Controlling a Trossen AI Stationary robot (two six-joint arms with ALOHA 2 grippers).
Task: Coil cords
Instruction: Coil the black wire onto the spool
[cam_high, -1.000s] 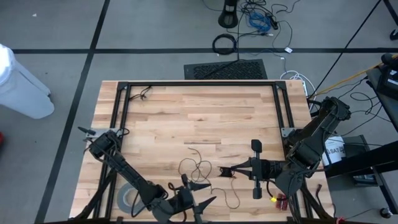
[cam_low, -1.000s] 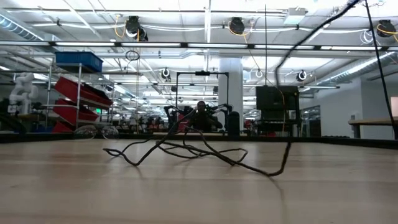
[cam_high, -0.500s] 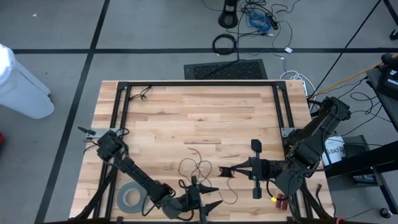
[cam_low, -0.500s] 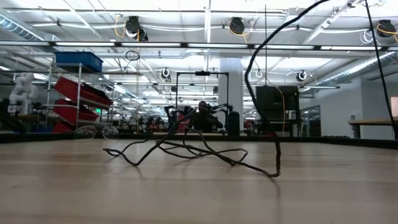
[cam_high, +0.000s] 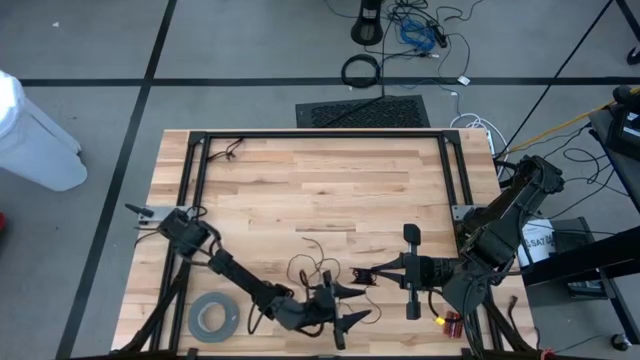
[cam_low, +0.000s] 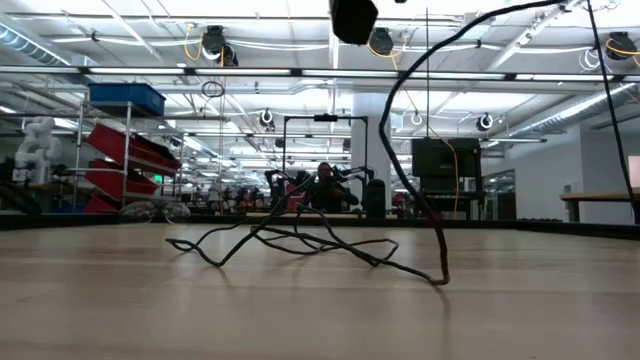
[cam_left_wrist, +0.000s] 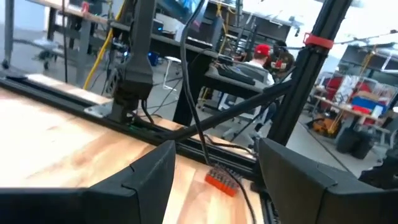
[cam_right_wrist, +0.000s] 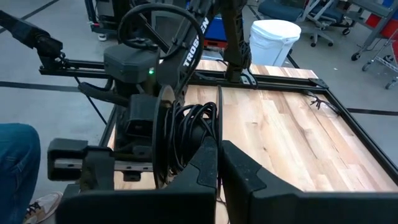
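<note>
- Now the left gripper (cam_high: 345, 312) hangs released over the table's six o'clock edge, ready to gather wire.
- Right gripper (cam_high: 362, 274) sits clenched at the cords (cam_high: 318, 268), holding their spool by the rim; loops sprawl at its nine o'clock.

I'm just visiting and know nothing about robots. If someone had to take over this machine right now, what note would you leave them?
Left gripper: open, near the table's front edge beside the loose wire, holding nothing visible.
Right gripper: shut on the rim of the wire's spool.
Thin dark wire: sprawled in loose loops on the wooden table, one strand rising off it.
Done: much of the wire is wound on the spool.
Left: gather the loops onto the spool.
</note>
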